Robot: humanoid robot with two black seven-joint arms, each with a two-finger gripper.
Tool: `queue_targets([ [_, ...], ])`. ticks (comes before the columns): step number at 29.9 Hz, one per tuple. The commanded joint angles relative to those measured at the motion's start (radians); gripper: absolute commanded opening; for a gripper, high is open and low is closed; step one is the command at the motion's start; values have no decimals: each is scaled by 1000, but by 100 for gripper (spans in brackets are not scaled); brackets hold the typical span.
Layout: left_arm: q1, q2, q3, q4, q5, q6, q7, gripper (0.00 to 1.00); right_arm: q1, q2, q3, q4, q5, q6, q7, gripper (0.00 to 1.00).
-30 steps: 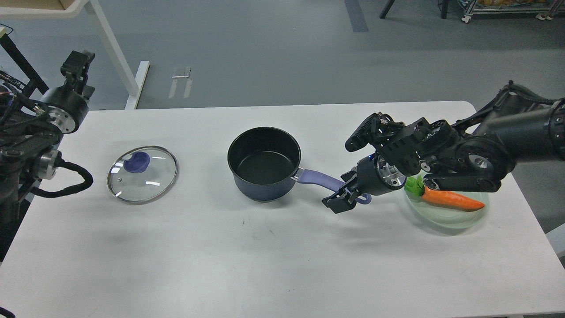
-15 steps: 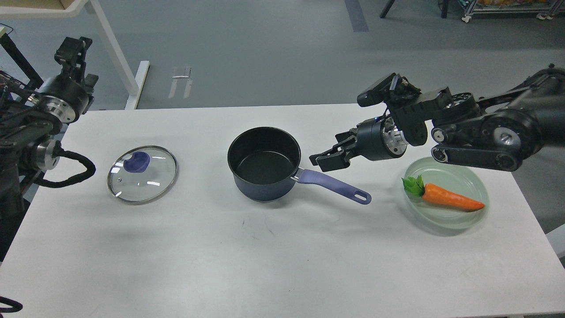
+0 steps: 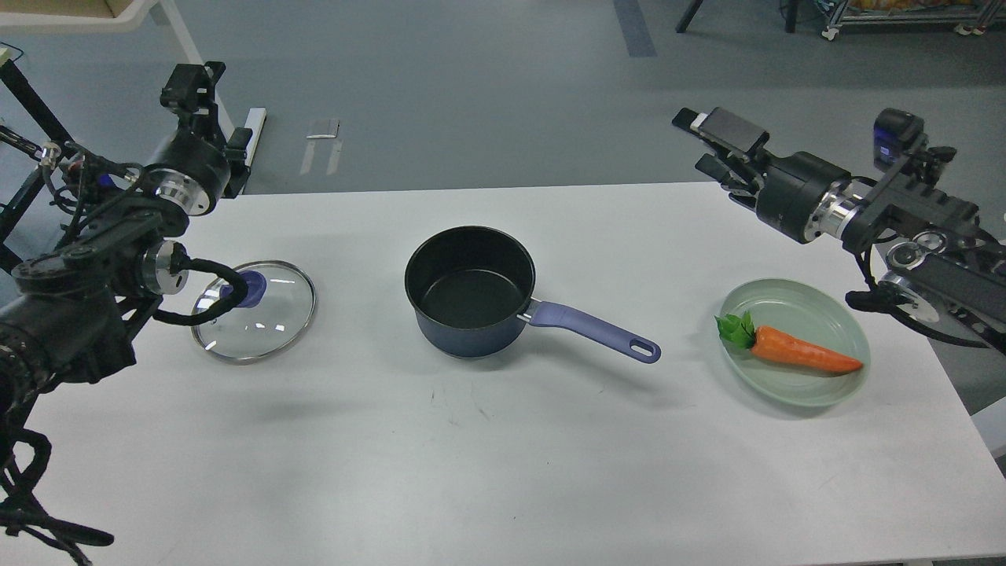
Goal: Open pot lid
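Observation:
The dark blue pot stands uncovered in the middle of the white table, its purple handle pointing right and toward me. The glass lid with a purple knob lies flat on the table left of the pot. My left gripper is raised beyond the table's far left edge, above and behind the lid; it looks dark and end-on and holds nothing I can see. My right gripper is raised over the far right edge, jaws apart and empty, well clear of the pot handle.
A pale green plate with an orange carrot sits at the right of the table. My left arm's cable loops over the lid's left rim. White table legs stand on the floor at the far left.
My right gripper has let go of the pot handle, then risen and pulled back to the far right. My left arm has swung right, closer to the lid. Pot and lid have not moved.

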Motion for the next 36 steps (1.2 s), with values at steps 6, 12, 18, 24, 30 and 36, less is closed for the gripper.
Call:
queue_targets([
  [6, 35, -68, -81, 10, -162, -33, 1, 99, -111, 83, 174, -188, 507, 0, 0, 99],
  [12, 63, -86, -144, 1, -227, -116, -1, 99, -124, 183, 210, -312, 756, 12, 0, 100],
  [18, 97, -97, -169, -10, -241, -153, -1, 99, -151, 326, 379, -381, 807, 66, -9, 100],
  [24, 115, -97, -181, -38, -249, -151, -2, 99, -144, 394, 494, -417, 810, 77, -30, 100],
  [30, 114, -83, -184, -95, -269, -125, -5, 99, -152, 395, 536, -418, 813, 77, -40, 100],
  [36, 115, -59, -181, -91, -267, -130, 4, 99, -152, 395, 531, -421, 812, 75, -33, 100],
])
